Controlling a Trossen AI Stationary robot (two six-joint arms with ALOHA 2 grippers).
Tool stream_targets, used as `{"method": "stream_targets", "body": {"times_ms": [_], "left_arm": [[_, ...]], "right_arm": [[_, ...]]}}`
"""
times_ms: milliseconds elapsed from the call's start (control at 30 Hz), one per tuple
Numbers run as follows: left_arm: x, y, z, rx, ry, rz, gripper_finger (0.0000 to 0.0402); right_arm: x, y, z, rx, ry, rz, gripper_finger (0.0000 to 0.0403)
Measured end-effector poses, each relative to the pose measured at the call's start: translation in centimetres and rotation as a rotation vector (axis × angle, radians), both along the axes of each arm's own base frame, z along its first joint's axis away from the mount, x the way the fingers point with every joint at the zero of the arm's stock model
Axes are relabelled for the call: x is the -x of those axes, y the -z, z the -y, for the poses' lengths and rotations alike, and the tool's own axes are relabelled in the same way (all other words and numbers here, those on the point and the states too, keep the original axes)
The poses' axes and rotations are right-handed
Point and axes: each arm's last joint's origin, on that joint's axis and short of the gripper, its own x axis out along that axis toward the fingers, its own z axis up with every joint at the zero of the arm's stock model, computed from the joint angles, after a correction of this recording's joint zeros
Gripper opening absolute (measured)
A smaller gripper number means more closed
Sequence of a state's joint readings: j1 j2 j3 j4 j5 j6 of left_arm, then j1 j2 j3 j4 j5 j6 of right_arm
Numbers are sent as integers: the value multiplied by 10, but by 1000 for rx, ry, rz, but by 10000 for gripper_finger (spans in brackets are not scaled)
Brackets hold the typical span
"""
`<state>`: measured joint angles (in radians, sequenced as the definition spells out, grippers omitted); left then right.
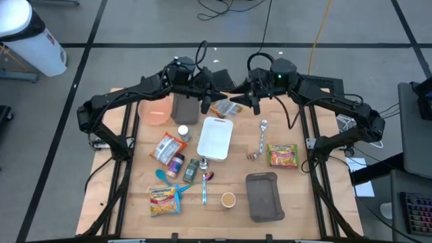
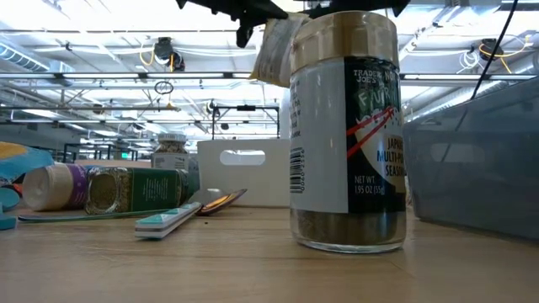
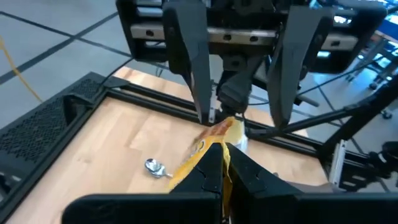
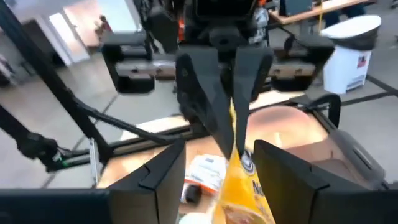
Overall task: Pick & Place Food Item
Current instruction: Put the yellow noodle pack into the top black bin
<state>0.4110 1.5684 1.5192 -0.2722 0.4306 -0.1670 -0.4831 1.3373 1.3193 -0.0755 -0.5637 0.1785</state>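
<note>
The pick is done: near twelve o'clock above the wooden worktop point(image 1: 290, 196), the left gripper point(image 3: 225, 163) has its jaws clamped on a yellow crinkled food packet point(image 3: 198, 154) (held aloft), the right gripper point(image 4: 219, 163) waits just beside it with jaws apart, and placing remains.

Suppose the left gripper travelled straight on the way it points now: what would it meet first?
Probably the right gripper, whose open fingers face it just beyond the yellow packet that the left gripper is shut on. Depth is unclear.
</note>
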Motion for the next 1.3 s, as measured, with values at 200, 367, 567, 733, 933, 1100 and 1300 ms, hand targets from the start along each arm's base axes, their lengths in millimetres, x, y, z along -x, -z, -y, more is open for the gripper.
{"method": "stream_targets", "body": {"times_ms": [200, 367, 567, 733, 933, 1100, 1300], "left_arm": [[1, 0, -4, 7, -34, -2, 1], [2, 0, -6, 12, -43, -3, 1], [2, 0, -6, 11, -43, -3, 2], [4, 0, -9, 16, -53, -4, 2], [5, 0, -11, 18, -52, -4, 1], [5, 1, -11, 17, -50, -15, 2], [5, 2, -11, 14, -49, -17, 2]], "right_arm": [[1, 5, 2, 34, 59, -49, 180], [1, 7, 1, 40, 59, -73, 172], [2, 11, 2, 47, 79, -106, 160], [4, 19, 1, 51, 91, -191, 151], [4, 18, 1, 54, 92, -181, 144], [4, 17, 1, 51, 90, -177, 131], [4, 18, 1, 49, 87, -180, 102]]}}
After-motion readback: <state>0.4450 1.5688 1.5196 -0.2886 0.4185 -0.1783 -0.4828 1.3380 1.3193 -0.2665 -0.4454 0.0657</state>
